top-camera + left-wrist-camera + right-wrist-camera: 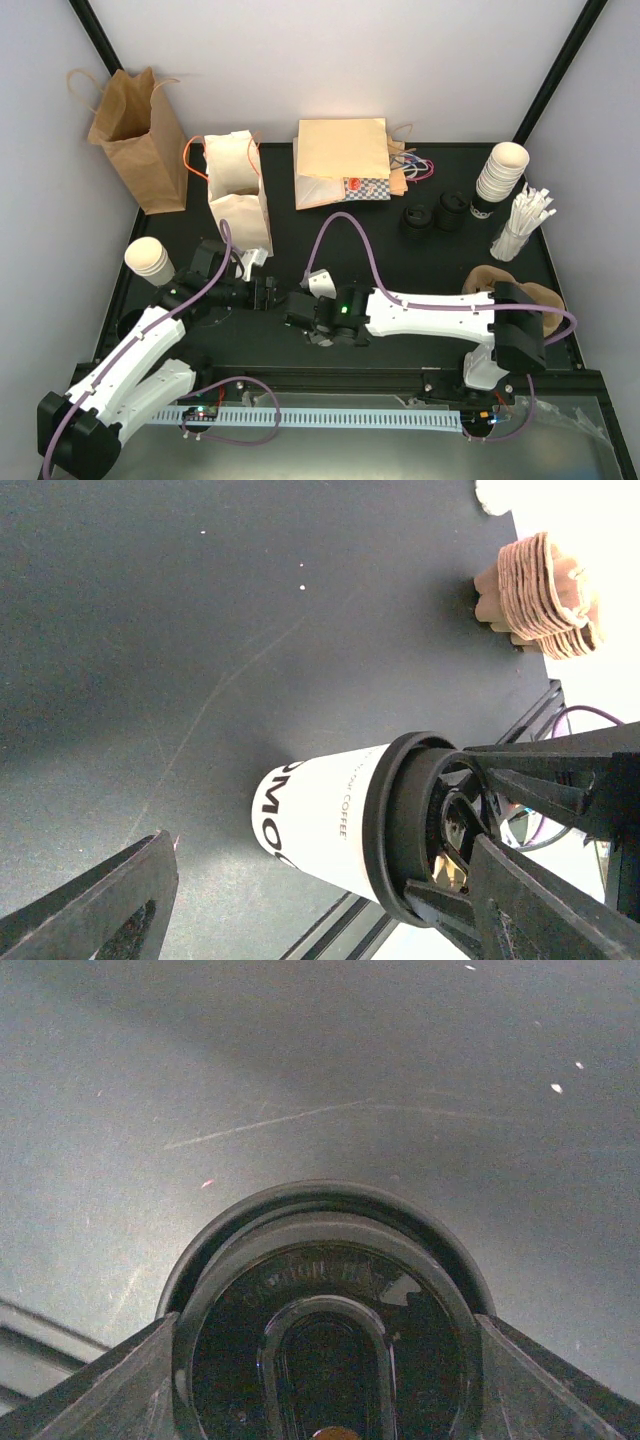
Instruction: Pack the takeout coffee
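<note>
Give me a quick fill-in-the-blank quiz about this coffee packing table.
1. The right gripper's fingers flank the takeout coffee's black ___.
2. The left gripper's jaws stand ___.
3. The brown paper bag stands at the table's far ___ corner.
Missing words: lid; open; left.

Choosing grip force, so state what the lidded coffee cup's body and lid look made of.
The cup body: probably paper, matte white, printed black lettering, no shine. The lid: probably moulded plastic, black, faint sheen, embossed lettering and raised rim.
</note>
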### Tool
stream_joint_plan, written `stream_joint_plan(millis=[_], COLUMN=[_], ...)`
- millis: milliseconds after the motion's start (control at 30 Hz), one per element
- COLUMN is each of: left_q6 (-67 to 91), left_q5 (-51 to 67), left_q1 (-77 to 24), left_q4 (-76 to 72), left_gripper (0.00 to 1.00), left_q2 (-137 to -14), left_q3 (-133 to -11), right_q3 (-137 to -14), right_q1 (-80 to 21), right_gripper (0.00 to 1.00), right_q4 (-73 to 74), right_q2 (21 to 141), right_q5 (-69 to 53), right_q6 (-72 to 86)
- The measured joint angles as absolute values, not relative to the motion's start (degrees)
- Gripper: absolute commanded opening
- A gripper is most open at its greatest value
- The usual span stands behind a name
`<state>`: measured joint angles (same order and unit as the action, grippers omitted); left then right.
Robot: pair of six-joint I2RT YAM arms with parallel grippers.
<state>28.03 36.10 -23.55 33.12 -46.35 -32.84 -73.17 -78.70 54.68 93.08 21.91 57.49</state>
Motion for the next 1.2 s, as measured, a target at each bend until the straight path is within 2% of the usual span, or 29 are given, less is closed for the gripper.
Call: stream_joint_plan(millis=[300,500,667,833,1200], left_q6=[28.08,28.32,29.21,33.19,34.87], left_q5=[37.54,42.57,46.46,48.53,49.32], left_q1=[-23.29,-23.27,-23.75,-26.83,-30.09], left_q4=[32.99,30.98,28.16,23.38,20.88], left_gripper=[0.82,0.72,0.58,0.48,0.36], left_q2=[-47.29,-49.32,-50.28,-50.26,-50.28], left_q3=[-32.84,-32.47,-29.32,-23.88,-21.96], right_q3=[-64.71,-60.60,-59.99,-59.88,-59.88], right_q1=[-77.84,-77.28,-76.77,-75.81,-75.40], right_gripper=[0.70,0.70,0.70,0.69,0.69], right_q4=[45.78,41.43,39.35,38.50,38.04], right_q2=[85.47,81.69,81.60,81.82,82.02], right_q5=[15.59,8.75,6.11,4.47,3.84], right_q6=[30.11,15.66,10.37,8.40,7.31])
